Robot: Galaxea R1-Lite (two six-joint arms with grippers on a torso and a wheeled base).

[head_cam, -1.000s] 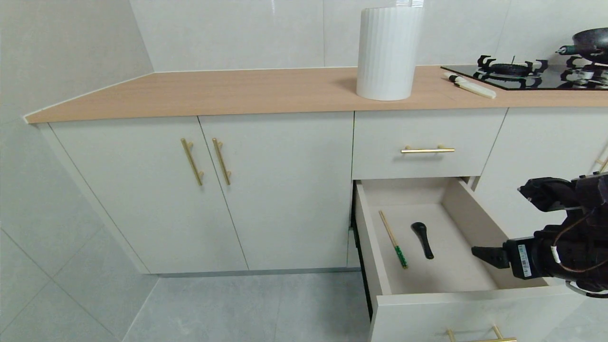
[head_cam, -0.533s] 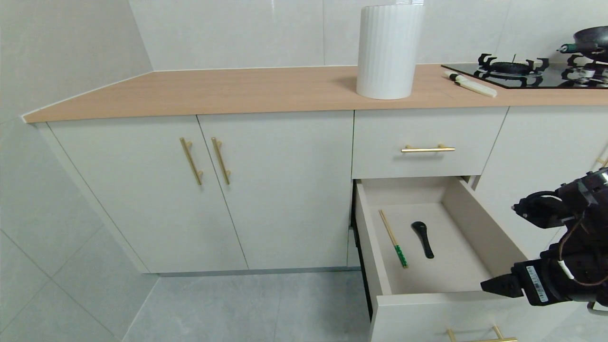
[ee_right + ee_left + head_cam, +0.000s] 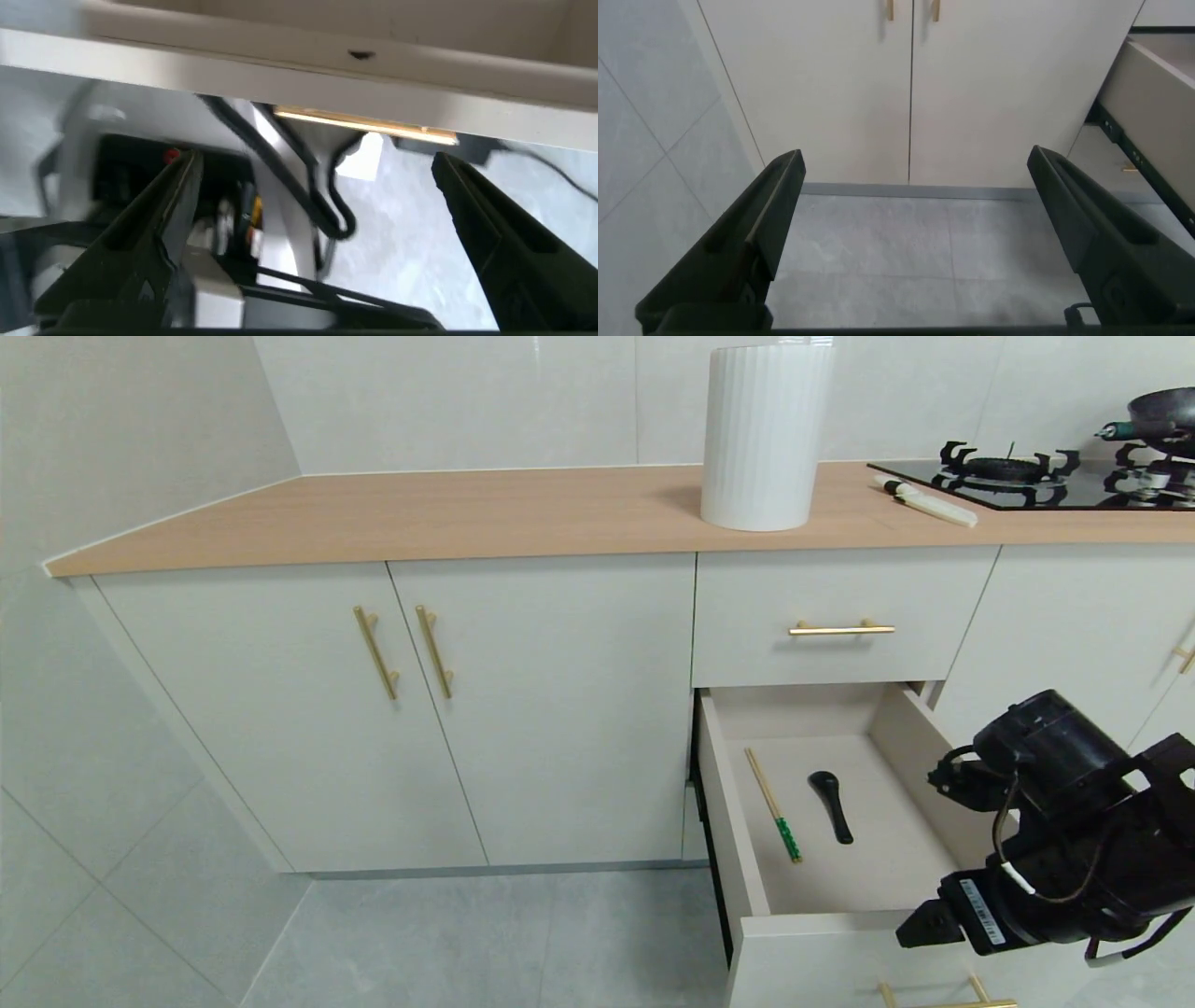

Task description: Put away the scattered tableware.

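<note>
Chopsticks (image 3: pixel 773 807) and spoon (image 3: pixel 831 805) down in the open drawer (image 3: pixel 812 947), lengthwise front to back. Right claw (image 3: pixel 316 163) parted, just off the drawer front — gold handle (image 3: pixel 364 119) crosswise ahead. Looks set for a push shut. Left claw (image 3: pixel 915 168) parted too, farther off.

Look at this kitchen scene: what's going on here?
The robot is lowering its right tool by the open white lower drawer. A pair of wooden chopsticks with green ends and a black spoon lie apart on its floor. The right tool is open and empty, low by the drawer's front near its gold bar handle. The left tool, also open, faces the grey tiled floor before the cabinet doors. A cream-coloured knife lies on the wooden countertop at the black gas stove.
</note>
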